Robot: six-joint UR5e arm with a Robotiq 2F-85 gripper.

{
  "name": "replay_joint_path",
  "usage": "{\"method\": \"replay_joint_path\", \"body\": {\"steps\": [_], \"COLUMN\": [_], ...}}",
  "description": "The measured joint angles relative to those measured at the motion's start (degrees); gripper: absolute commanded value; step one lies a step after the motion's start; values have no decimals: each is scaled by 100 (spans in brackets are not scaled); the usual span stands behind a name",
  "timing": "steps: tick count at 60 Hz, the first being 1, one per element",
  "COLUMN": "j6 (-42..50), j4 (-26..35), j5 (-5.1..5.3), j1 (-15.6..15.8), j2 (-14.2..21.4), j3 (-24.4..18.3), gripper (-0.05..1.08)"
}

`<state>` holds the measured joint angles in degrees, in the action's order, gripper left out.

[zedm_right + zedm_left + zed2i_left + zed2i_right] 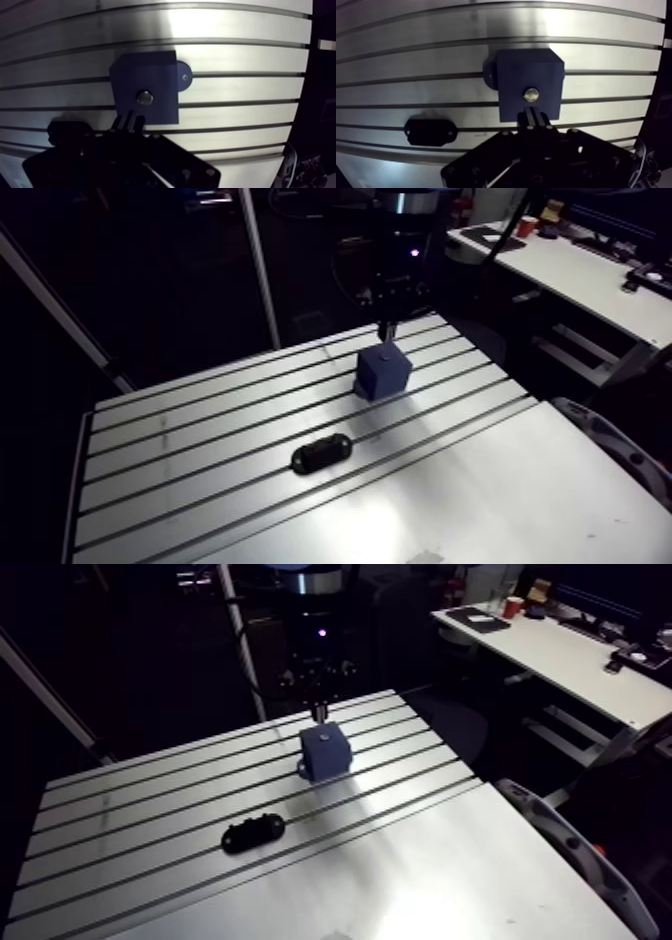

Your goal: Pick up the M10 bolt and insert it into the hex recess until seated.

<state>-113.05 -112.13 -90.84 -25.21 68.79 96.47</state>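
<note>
A dark blue block (530,90) stands on the slotted aluminium table (200,438), with a round tab (184,80) at its base. The metal hex head of the M10 bolt (531,94) shows in the block's top face, sitting in the recess. In the wrist view my gripper (534,113) has its two fingers pressed together just short of the bolt head, and I see nothing between them. The arm view puts my gripper (388,334) directly above the block's (383,373) top face.
A black oblong part (321,455) lies on the table nearer the front, well apart from the block. A dark curved object (625,443) rises past the table's right edge.
</note>
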Motion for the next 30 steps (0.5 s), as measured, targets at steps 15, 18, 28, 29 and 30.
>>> {"method": "replay_joint_path", "body": {"steps": [15,18,28,29,30], "j6": [-84,-93,-109,-110,-111], "j4": [-78,-89,-99,-98,-96], "j5": [-112,-130,-168,-171,-173], "j1": [-2,-2,-2,-2,-3], "j2": [-124,-137,-163,-164,-166], "j3": [-12,-9,-2,-2,-2], "gripper": [108,108,108,108,108]}}
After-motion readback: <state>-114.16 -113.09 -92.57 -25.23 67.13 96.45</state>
